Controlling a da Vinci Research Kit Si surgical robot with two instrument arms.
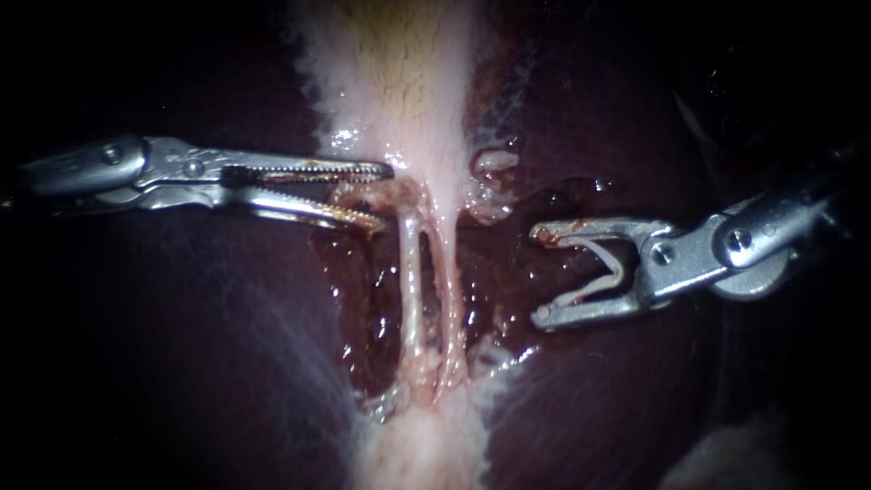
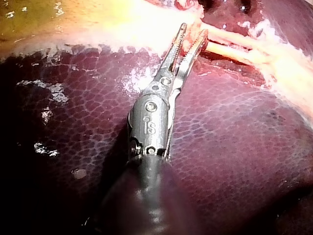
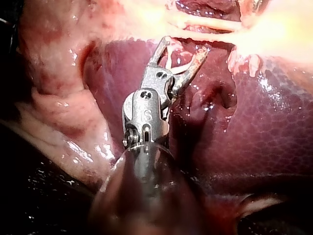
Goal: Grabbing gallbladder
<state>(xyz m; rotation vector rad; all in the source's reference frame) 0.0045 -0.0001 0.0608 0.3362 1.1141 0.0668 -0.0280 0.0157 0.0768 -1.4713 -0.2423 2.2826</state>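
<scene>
The pale gallbladder (image 1: 399, 73) hangs down the middle of the endoscope view and narrows to two thin tubes (image 1: 410, 281). My left instrument (image 1: 381, 196) comes in from the left. Its toothed jaws are open around frayed pink tissue at the gallbladder's lower left edge, just above the tubes. The left wrist view shows the same open jaws, with tissue between the jaw tips. My right instrument (image 1: 543, 277) hovers to the right of the tubes with its jaws wide open, holding an open clip. The pale V-shaped clip lines those jaws (image 3: 182, 49).
Dark red liver (image 1: 181, 345) lies on both sides of the gallbladder. The raw, wet bed (image 1: 363, 290) around the tubes glistens. Pale fatty tissue (image 1: 426, 436) spreads below where the tubes end. Beside my right instrument's shaft lies pink, folded tissue (image 3: 58, 112).
</scene>
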